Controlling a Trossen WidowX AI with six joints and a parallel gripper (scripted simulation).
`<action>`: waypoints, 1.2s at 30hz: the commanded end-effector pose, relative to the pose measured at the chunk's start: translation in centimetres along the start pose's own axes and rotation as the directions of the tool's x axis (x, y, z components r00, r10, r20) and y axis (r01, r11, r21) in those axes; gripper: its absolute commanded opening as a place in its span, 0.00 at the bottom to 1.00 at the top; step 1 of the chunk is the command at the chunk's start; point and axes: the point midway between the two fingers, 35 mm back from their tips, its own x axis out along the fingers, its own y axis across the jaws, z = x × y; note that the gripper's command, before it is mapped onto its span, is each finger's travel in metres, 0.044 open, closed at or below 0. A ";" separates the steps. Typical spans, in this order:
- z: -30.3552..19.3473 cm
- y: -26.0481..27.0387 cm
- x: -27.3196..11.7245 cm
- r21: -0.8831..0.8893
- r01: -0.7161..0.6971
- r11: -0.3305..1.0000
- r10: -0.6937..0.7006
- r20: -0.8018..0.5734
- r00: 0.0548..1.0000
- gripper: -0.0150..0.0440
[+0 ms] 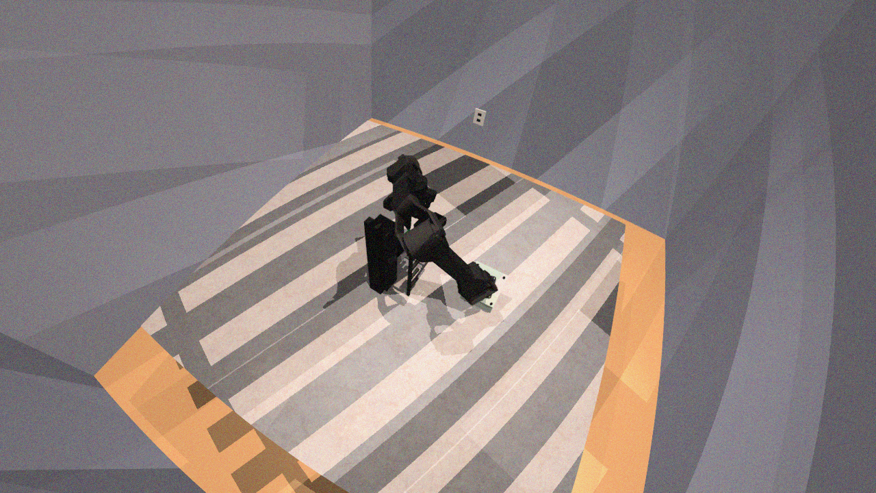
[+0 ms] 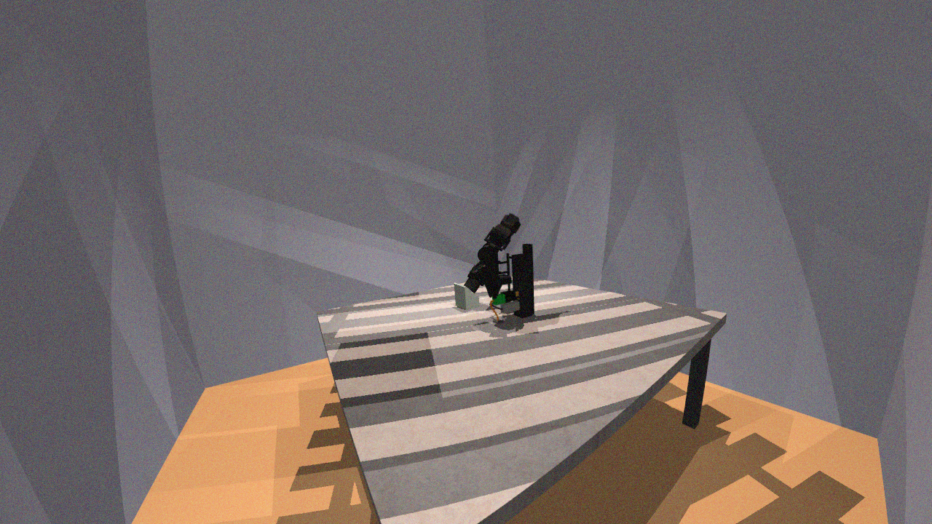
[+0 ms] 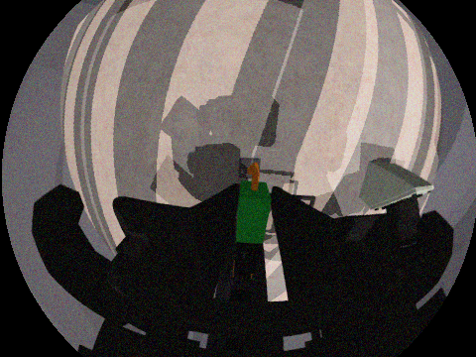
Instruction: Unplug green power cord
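Observation:
The green plug (image 2: 499, 299) (image 3: 253, 213) stands between the fingers of my gripper (image 3: 255, 190), which is shut on it. A narrow gap shows beside the plug's lower right side in the wrist view. An orange cord (image 2: 495, 312) (image 3: 254, 174) comes out of the plug's end and hangs to the table in the exterior view. The grey power strip (image 2: 510, 306) lies low beside the plug, in front of a tall black slab. The arm hides the plug in the top view. Whether the plug's prongs are in the strip cannot be told.
The tall black slab (image 1: 380, 254) (image 2: 523, 281) stands close to my hand. A thin black frame (image 1: 408, 279) is beside it. The arm's pale green mount (image 2: 466, 296) (image 3: 392, 182) stands on the striped table (image 1: 379, 349) (image 2: 553, 351). A wall outlet (image 1: 479, 116) is beyond the table.

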 end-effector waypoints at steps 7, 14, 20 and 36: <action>0.1 0.0 0.0 -0.007 -0.010 1.000 0.010 0.011 1.000 0.52; 0.1 0.0 0.0 -0.007 -0.010 1.000 0.010 0.011 1.000 0.83; 4.2 0.1 -1.0 -0.007 -0.010 1.000 0.011 0.015 1.000 1.00; 6.1 0.0 -1.3 -0.008 -0.010 1.000 0.010 0.015 1.000 1.00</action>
